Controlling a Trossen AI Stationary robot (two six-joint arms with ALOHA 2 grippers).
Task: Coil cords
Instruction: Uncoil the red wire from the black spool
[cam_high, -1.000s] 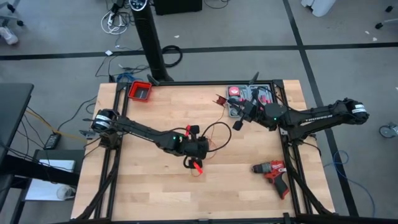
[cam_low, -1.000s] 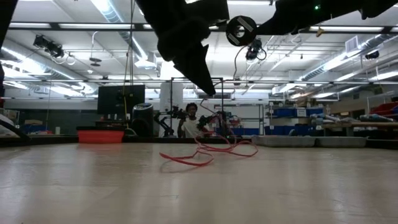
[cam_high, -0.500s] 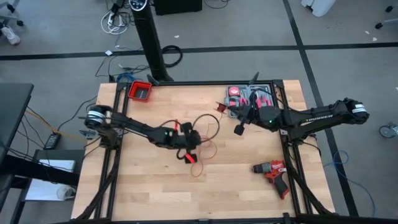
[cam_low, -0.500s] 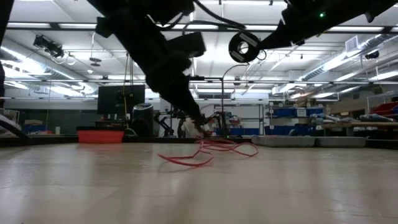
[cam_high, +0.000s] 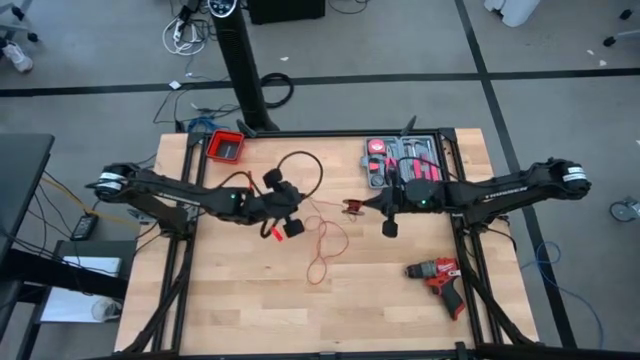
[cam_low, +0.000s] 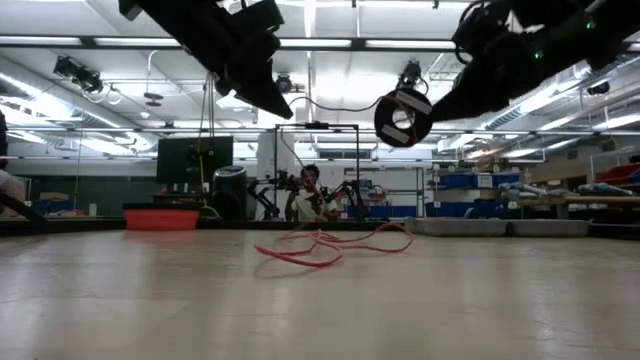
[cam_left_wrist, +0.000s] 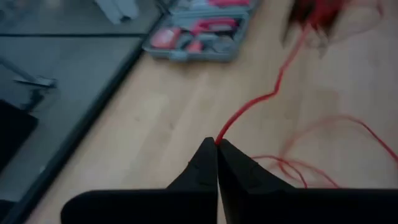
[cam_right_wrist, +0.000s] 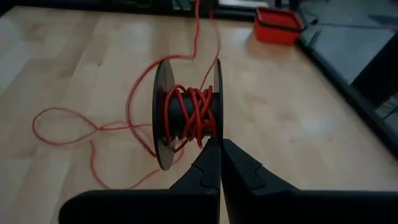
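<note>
The cord is a thin red wire. Part of it is wound on a small black spool (cam_right_wrist: 186, 121). The remainder lies in loose loops (cam_high: 322, 248) on the wooden table's middle, also seen in the low view (cam_low: 320, 245). My right gripper (cam_right_wrist: 220, 147) is shut at the spool (cam_high: 352, 207), right of the table's centre. My left gripper (cam_left_wrist: 216, 144) is shut on the wire left of the spool (cam_high: 296, 222) and stands high above the table (cam_low: 285, 108). My left gripper pinches a single strand of the red wire (cam_left_wrist: 219, 138) at its fingertips. The fingers slant down toward the table's right. From them the wire runs on, lifted off the table, toward the spool. My right gripper has its shut fingertips at the rim of one spool flange (cam_right_wrist: 214, 138), coming from the table's right, slanting down. The fingers hide what lies between them. The spool is lifted clear of the table, its axis about level.
A grey tool case (cam_high: 400, 160) sits at the far right, a red bin (cam_high: 227, 147) at the far left corner, and a red-black drill (cam_high: 440, 280) near the right front. A person (cam_low: 310, 195) shows in the room beyond the table.
My left gripper, shut on the wire, has risen and gone from the table's middle toward the far left, drawing a strand up off the table. My right gripper has come down and toward the near edge with the spool. The loops on the table have stayed.
</note>
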